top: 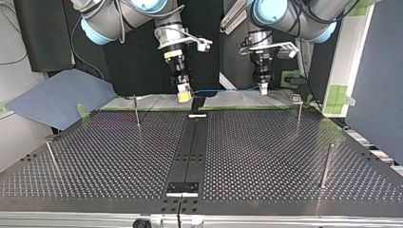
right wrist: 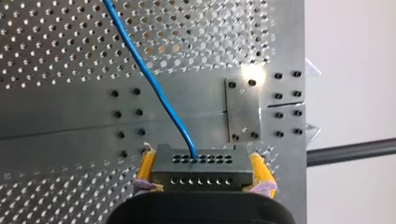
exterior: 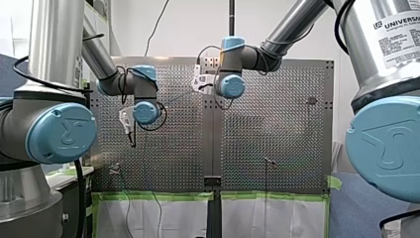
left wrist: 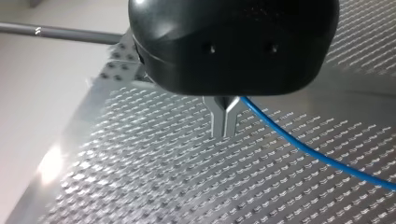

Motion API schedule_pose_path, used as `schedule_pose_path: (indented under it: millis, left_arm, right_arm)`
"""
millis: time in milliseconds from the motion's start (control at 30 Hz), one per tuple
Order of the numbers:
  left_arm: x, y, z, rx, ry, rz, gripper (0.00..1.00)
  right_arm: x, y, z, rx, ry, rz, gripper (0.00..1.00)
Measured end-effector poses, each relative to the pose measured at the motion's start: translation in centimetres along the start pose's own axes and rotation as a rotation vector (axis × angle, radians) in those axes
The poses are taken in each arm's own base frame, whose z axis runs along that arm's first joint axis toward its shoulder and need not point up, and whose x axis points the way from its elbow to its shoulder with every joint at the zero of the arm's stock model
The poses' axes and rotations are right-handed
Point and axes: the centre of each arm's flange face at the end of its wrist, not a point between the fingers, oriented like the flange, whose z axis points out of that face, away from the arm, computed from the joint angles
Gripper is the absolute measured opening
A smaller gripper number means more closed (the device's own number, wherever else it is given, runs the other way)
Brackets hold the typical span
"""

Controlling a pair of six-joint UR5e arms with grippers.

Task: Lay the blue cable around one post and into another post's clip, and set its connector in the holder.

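Clamping the dark connector [right wrist: 196,173] between its yellow pads [right wrist: 258,169], my right gripper [right wrist: 201,163] hangs over the perforated table [right wrist: 56,56]. The blue cable [top: 223,90] runs nearly straight from it, clear of the table, to my left gripper [left wrist: 225,122], whose metal fingers are pressed together on it. In the top view a thin post [top: 136,110] stands near my right gripper, a block-topped post [top: 299,114] just beside my left, and a thicker post [top: 327,165] nearer the camera. All three stand apart from the cable. A black strip [top: 190,147] runs down the table's middle.
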Motion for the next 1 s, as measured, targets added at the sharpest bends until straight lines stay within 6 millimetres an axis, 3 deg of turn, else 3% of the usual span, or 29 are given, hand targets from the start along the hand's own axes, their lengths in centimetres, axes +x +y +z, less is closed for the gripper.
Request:
schedule_pose_path:
  millis: [633, 1000]
  left_arm:
    - [-10.5, 2.1, 5.3, -0.124, -0.163, -0.134, 0.0]
    - [-14.8, 4.5, 5.7, -0.148, -0.202, -0.182, 0.0]
  right_arm:
    - [4.0, -2.0, 2.9, 0.097, 0.004, -0.007, 0.0]
    - [2.8, -3.8, 4.8, 0.143, -0.04, -0.028, 0.0]
